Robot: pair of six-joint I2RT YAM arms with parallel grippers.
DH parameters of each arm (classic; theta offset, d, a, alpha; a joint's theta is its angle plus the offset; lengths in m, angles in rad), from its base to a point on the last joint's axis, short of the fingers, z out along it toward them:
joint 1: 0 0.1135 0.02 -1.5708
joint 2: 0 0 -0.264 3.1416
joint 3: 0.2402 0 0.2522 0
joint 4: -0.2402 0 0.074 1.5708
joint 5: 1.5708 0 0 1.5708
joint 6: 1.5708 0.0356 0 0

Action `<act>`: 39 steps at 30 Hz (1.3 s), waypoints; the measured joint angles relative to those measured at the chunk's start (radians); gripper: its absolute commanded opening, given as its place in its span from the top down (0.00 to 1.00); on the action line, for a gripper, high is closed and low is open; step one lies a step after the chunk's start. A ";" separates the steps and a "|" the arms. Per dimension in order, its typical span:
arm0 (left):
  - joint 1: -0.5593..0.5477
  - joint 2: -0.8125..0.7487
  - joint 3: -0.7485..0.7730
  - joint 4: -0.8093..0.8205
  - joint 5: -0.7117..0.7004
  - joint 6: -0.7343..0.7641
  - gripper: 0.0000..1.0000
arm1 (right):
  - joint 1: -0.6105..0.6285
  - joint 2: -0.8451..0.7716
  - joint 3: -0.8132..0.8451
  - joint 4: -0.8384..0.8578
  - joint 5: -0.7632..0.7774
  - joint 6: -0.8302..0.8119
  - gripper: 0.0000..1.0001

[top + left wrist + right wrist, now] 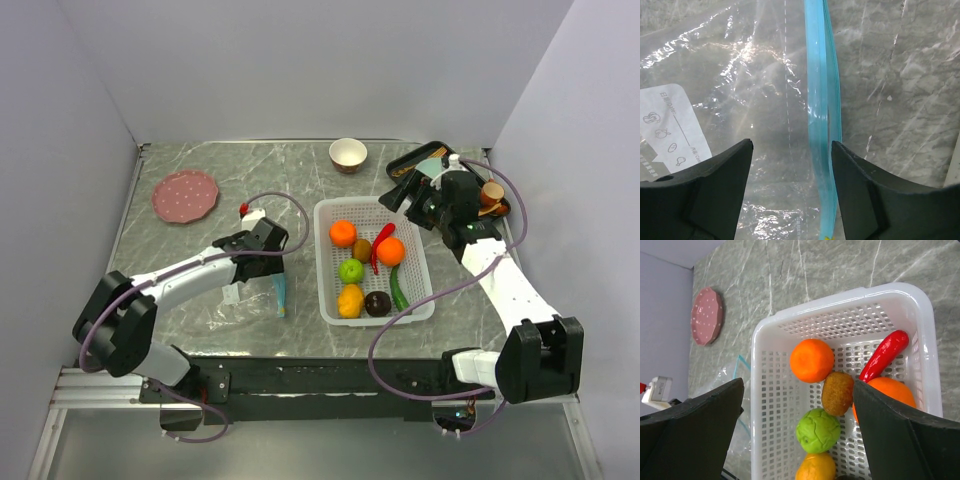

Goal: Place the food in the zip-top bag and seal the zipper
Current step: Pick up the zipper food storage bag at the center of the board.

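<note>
Zip-top bag (248,303) lies beside white basket (322,262) walling in food (351,270).

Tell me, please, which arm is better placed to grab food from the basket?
Probably right: the right gripper, open, faces the orange and kiwi in the white basket. The left gripper is open over the zip-top bag.

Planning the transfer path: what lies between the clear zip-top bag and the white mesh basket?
Only bare grey marble tabletop, shown in the top external view.

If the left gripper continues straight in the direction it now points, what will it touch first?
Probably the zip-top bag, close to its zipper, which lies under the open left gripper; the depth is unclear.
</note>
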 measured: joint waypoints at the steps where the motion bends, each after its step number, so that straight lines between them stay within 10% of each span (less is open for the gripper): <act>1: -0.001 0.005 0.002 0.000 0.000 0.000 0.39 | 0.000 0.000 0.000 0.000 -0.001 -0.003 0.06; 22: -0.003 -0.031 0.059 0.002 -0.005 0.045 0.99 | 0.119 0.052 0.010 -0.115 -0.018 -0.166 0.23; 39: -0.003 -0.046 0.065 0.035 0.048 0.116 0.99 | 0.232 0.059 0.006 -0.299 0.388 -0.211 0.11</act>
